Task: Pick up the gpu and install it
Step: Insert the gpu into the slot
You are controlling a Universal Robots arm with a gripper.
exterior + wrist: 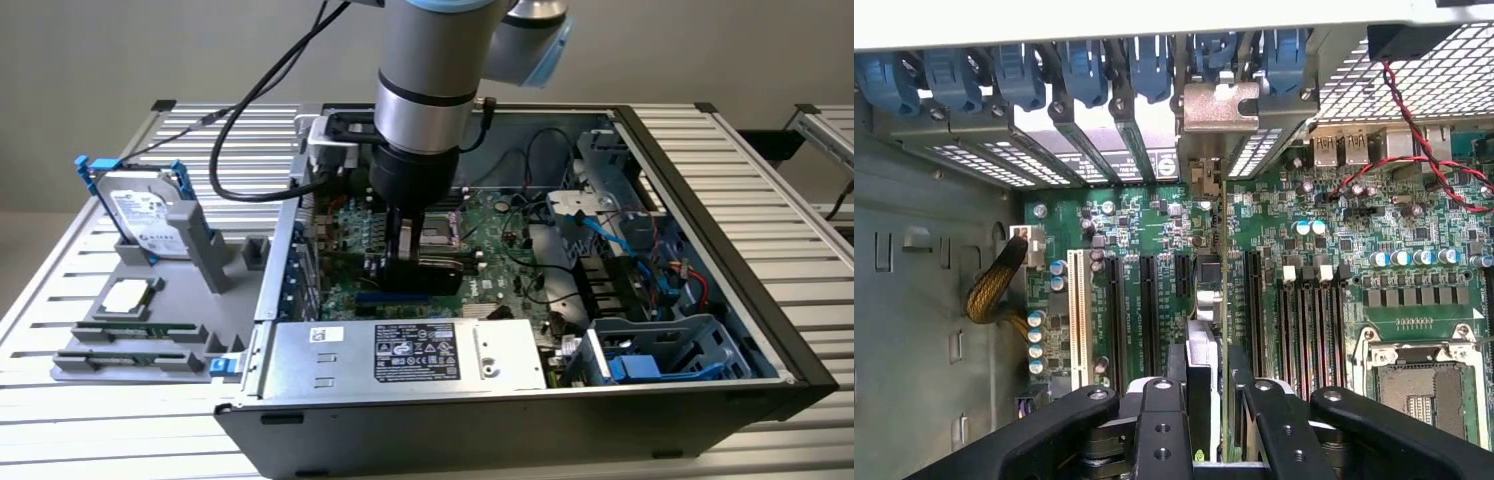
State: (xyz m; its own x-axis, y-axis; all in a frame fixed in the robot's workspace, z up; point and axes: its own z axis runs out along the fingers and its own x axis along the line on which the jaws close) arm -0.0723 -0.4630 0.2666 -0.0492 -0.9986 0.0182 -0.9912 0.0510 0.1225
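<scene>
Over the motherboard (1154, 230), the arm hangs vertical, its pincer (1207, 400) opening around the gpu (1222, 260).

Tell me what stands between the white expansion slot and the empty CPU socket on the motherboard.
In the wrist view, between the white slot and the CPU socket stand black expansion slots, the gpu edge-on in the end effector, and memory slots.

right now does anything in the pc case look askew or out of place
Nothing stands out. The gpu stands edge-on and straight between the gripper fingers, its silver bracket lined up with the rear slot openings. The loose cables in the case look routine.
</scene>
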